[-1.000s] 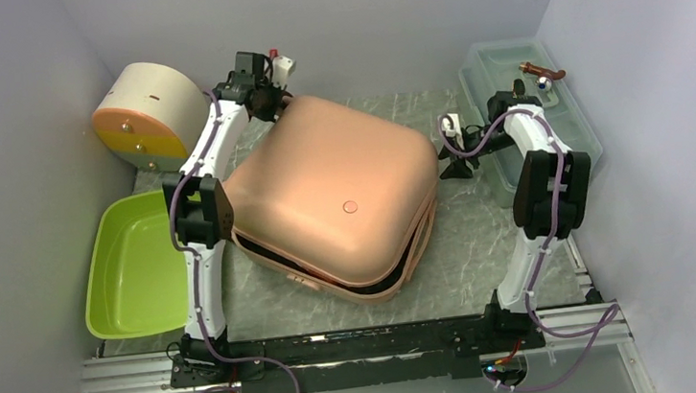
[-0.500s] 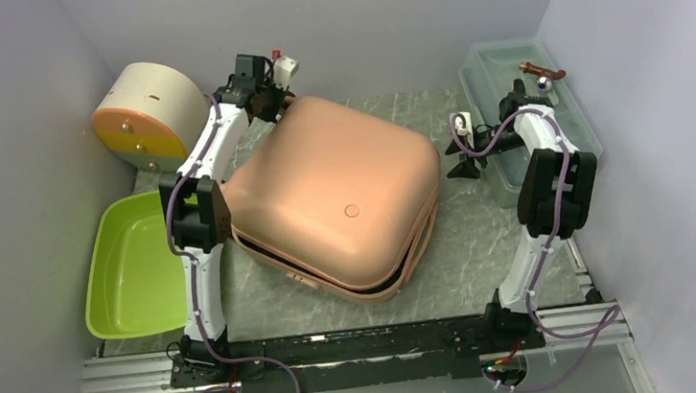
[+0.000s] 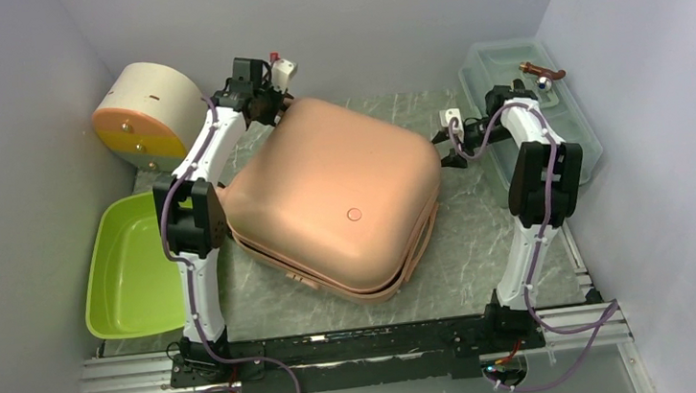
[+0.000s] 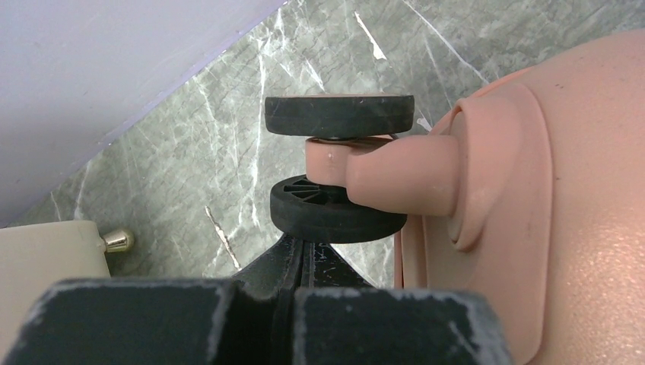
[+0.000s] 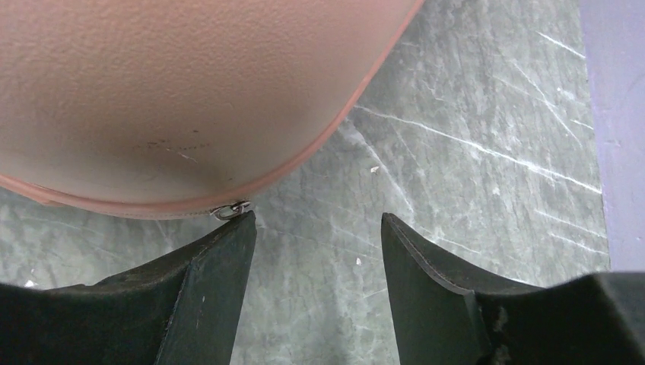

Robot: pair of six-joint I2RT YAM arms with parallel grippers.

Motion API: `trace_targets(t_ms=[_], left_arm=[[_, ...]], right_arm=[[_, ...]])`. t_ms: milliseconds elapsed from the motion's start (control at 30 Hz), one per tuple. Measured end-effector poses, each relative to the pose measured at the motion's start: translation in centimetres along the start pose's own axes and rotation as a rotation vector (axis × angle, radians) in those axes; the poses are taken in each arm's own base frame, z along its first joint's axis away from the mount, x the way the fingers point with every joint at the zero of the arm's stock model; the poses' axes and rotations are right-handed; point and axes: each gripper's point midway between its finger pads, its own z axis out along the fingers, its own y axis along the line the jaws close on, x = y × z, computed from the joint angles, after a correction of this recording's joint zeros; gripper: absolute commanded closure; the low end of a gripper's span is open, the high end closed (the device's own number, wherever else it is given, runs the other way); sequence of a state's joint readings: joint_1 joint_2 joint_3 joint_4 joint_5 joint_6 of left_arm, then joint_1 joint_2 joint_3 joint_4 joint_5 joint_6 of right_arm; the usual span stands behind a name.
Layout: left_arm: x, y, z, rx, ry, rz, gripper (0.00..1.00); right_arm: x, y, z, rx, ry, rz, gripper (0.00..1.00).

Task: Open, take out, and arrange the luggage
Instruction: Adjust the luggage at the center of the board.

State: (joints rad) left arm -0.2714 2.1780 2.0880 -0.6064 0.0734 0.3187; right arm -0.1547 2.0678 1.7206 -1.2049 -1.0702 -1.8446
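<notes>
One salmon-pink hard-shell suitcase (image 3: pixel 335 198). Left tool (image 4: pixel 302 249) closed, empty, at its corner wheel (image 4: pixel 338 115); right tool (image 5: pixel 318 222) half open, empty, beside its edge.

Lit softly, evenly from above. Mild sheen on luggage (image 3: pixel 334 193) shell, faint shadow beneath on table (image 3: pixel 469 243). Dark blur over near fingers (image 4: pixel 228 323) in left wrist view.

The left arm (image 3: pixel 191 187) is stretching toward upper left, left gripper (image 4: pixel 302 255) pressing its fingers together; right gripper (image 5: pixel 318 220) is hovering centre-right, fingers spread
</notes>
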Motion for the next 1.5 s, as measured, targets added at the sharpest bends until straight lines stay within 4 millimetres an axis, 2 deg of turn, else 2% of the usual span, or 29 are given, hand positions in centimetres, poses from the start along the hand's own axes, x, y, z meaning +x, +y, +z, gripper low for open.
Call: trace_targets(t_ms=[300, 433, 467, 567, 667, 700, 900, 1067, 1167, 1267, 1400, 1500], left_arm=[[0.1, 0.0, -0.2, 0.001, 0.002, -0.002, 1.0], [0.2, 0.0, -0.2, 0.002, -0.002, -0.003, 1.0], [0.2, -0.1, -0.3, 0.004, 0.0, -0.004, 1.0], [0.5, -0.2, -0.5, 0.006, 0.006, -0.005, 1.0], [0.6, -0.2, -0.7, 0.005, 0.004, -0.005, 1.0], [0.7, -0.2, -0.7, 0.006, 0.003, -0.005, 1.0], [0.9, -0.2, -0.9, 0.007, 0.004, -0.007, 1.0], [0.9, -0.3, -0.8, 0.011, -0.004, -0.011, 1.0], [0.9, -0.4, -0.8, 0.021, -0.008, -0.018, 1.0], [1.0, -0.5, -0.7, 0.031, -0.01, -0.025, 1.0], [1.0, -0.6, -0.6, 0.038, -0.018, -0.034, 1.0], [0.9, -0.6, -0.6, 0.038, -0.025, -0.036, 1.0]], right_arm=[[1.0, 1.4, 0.8, -0.064, 0.056, -0.055, 0.36], [0.7, 1.6, 1.0, -0.076, 0.052, -0.075, 0.41], [0.7, 1.6, 1.1, -0.078, 0.052, -0.075, 0.46], [0.7, 2.1, 1.2, -0.098, 0.057, -0.059, 0.69], [0.8, 3.2, 1.2, -0.14, 0.073, -0.033, 0.97], [0.8, 3.5, 1.2, -0.152, 0.077, -0.027, 1.0], [0.9, 3.8, 1.2, -0.162, 0.083, -0.008, 1.0], [1.4, 3.6, 1.5, -0.077, 0.101, 0.123, 1.0], [2.4, 2.8, 2.1, 0.031, 0.126, 0.173, 1.0], [3.2, 0.4, 2.9, 0.154, 0.124, 0.194, 1.0], [1.8, -3.5, 3.9, 0.272, 0.094, 0.169, 1.0], [0.6, -5.3, 4.5, 0.323, 0.068, 0.157, 1.0]])
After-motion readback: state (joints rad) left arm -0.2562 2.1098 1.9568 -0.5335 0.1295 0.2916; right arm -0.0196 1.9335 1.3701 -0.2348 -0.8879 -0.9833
